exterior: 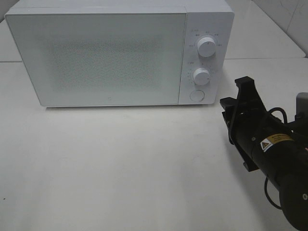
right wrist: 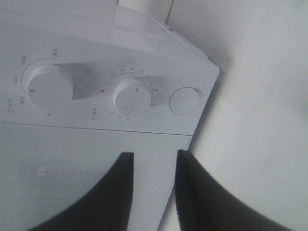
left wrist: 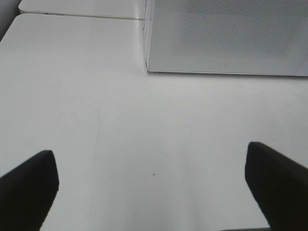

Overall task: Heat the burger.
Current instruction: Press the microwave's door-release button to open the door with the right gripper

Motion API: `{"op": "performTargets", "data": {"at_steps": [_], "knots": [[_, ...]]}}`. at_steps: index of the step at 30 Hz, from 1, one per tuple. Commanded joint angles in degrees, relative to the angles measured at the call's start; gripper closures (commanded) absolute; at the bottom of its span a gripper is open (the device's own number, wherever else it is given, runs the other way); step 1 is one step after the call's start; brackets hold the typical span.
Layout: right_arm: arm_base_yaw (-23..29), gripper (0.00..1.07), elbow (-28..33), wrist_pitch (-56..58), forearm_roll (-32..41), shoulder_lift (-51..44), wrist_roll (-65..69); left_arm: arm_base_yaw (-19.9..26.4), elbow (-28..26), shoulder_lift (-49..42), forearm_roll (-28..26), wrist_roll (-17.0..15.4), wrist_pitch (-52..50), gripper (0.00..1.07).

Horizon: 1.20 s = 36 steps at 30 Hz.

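Note:
The burger is not in view in any frame. The white microwave (exterior: 110, 57) stands at the back of the table with its door shut. It also shows in the left wrist view (left wrist: 226, 38) and the right wrist view (right wrist: 120, 57). My right gripper (exterior: 244, 84) hovers in front of the microwave's right end, near the control panel. Its fingers (right wrist: 120, 192) stand only a narrow gap apart and hold nothing. My left gripper (left wrist: 149, 150) is wide open and empty over bare table, in front of the microwave's left corner. It is outside the exterior high view.
The control panel has an upper knob (exterior: 207, 46), a lower knob (exterior: 201, 76) and a round button (exterior: 196, 95). The right wrist view shows the same button (right wrist: 184, 100) close ahead. The white table (exterior: 120, 168) spreads in front of the microwave.

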Motion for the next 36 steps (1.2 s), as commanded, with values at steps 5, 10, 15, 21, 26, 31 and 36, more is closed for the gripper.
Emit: {"op": "performTargets", "data": {"at_steps": [5, 10, 15, 21, 26, 31, 36], "knots": [[0.06, 1.02, -0.06, 0.97, 0.0, 0.0, 7.62, -0.11, 0.23, -1.43, -0.11, 0.23, -0.52, 0.09], [0.06, 1.07, -0.11, 3.09, 0.06, 0.0, 9.91, -0.11, 0.23, -1.43, -0.11, 0.23, -0.52, 0.09], [0.0, 1.07, -0.11, 3.78, 0.74, 0.52, 10.03, -0.11, 0.23, -1.43, -0.11, 0.23, -0.52, 0.09], [0.0, 1.07, -0.52, 3.95, 1.2, 4.98, 15.36, -0.11, 0.23, -1.43, -0.11, 0.23, -0.52, 0.09], [0.0, 1.07, -2.35, 3.72, -0.34, 9.0, 20.45, -0.11, 0.23, -1.43, -0.11, 0.23, -0.52, 0.09], [0.0, 1.07, -5.04, 3.78, -0.4, 11.86, 20.68, -0.11, 0.23, -1.43, -0.11, 0.23, -0.52, 0.09], [-0.97, 1.07, -8.54, 3.9, -1.03, 15.13, 21.14, -0.11, 0.23, -1.43, -0.11, 0.23, -0.52, 0.09]]}}
